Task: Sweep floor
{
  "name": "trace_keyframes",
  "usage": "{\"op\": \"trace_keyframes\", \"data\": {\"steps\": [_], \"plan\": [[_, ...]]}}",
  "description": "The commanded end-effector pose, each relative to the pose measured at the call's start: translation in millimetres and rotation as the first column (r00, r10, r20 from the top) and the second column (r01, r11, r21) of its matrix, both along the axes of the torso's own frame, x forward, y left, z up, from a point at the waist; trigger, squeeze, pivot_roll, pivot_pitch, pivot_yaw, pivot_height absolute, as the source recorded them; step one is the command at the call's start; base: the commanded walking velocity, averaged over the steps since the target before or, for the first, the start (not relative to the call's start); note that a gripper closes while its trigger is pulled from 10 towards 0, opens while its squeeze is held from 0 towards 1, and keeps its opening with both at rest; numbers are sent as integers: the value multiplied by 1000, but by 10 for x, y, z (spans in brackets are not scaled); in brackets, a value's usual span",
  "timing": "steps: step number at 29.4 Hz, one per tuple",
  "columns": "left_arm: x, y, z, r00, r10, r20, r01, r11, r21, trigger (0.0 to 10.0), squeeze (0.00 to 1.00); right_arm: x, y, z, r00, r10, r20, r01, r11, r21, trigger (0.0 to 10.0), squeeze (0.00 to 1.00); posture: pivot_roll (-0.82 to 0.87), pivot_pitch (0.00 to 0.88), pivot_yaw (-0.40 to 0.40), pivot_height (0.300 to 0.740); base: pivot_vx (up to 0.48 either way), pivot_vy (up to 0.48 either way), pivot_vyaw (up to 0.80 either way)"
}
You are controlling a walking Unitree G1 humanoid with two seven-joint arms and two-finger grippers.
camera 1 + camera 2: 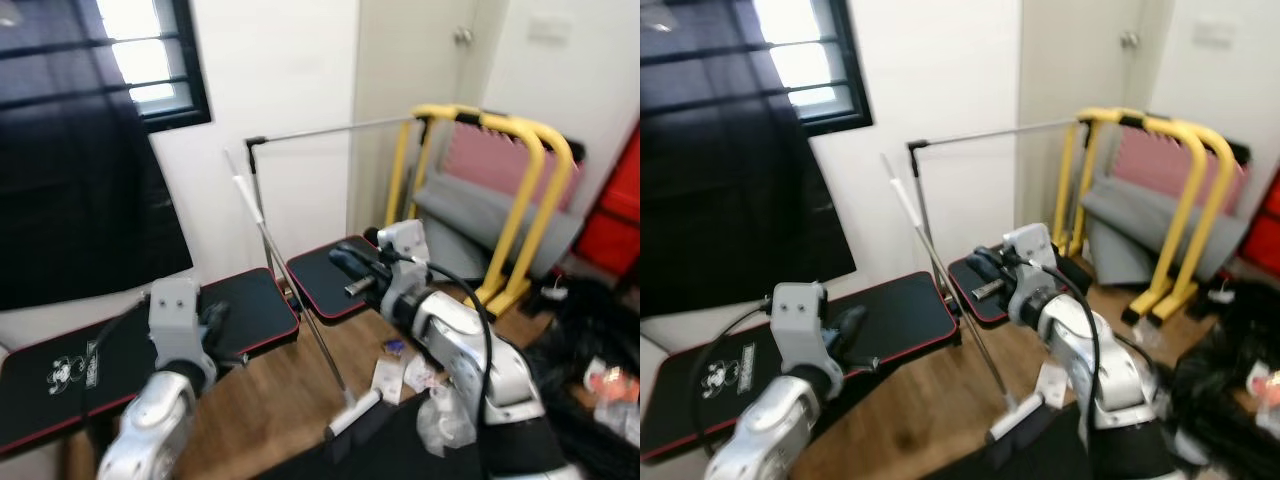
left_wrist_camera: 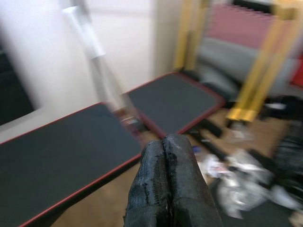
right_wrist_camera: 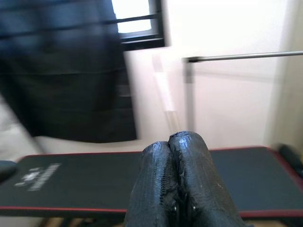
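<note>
Plainly, neither arm has hold of anything yet, and that is where trouble could start. Farthest left, the left gripper (image 1: 213,322) is raised over the black red-edged padded bench, its two black fingers (image 2: 165,175) pressed together on nothing. If it reaches as it is, the joined fingers would most likely strike the handle rather than take it. Between the arms the broom (image 1: 290,300) stands free and tilted, its white-wrapped grip high near the wall, its thin pole slanting down and to the right to the head on the wooden floor (image 1: 280,385), with what may be a dark dustpan beside it. With nothing seen to steady it, a nudge could well tip it onto the bench pads or the thin metal rail frame behind. Next comes the right gripper (image 1: 350,268), over a second black bench pad and just beside the pole, its fingers (image 3: 177,170) likewise together and empty. It must part them before it closes in, or it may knock the pole away. Farther right, scraps of paper and plastic (image 1: 415,385) litter the floor by the yellow frame (image 1: 520,190), and dark bags lie near. A wide swing could scatter the scraps under the frame or catch the broom head on it.
</note>
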State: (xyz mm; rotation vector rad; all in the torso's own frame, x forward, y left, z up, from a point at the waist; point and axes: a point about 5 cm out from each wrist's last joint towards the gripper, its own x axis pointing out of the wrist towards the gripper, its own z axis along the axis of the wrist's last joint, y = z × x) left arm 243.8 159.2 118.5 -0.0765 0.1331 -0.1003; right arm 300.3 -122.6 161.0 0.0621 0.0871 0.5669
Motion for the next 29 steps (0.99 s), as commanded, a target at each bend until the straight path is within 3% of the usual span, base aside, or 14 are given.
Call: {"op": "trace_keyframes", "data": {"steps": [1,24,25,26,29], "plan": [[23,51,17,1000,16,13,-16,1000,26,10000,0,17,46,11,1000,4,-2,-4,1000,0,10000,0,-115,0,-8,740,0,0,-800],[59,20,48,998,-2,64,-3,998,70,10000,0,23,46,-157,995,-91,-28,88,993,-82,10000,0,-122,0,-16,740,0,0,-800],[64,17,47,998,-1,66,-3,998,70,10000,0,33,34,-153,995,-98,-25,95,992,-83,10000,318,-126,0,-17,740,0,0,-800],[69,14,45,998,0,67,-5,998,69,10000,0,43,18,-144,994,-106,-21,104,991,-79,10000,1000,-127,0,-17,740,0,0,-800],[77,11,43,998,2,70,-7,998,67,10000,0,64,-4,-141,992,-124,-20,122,990,-75,10000,1000,-127,0,-17,740,0,0,-800]]}}
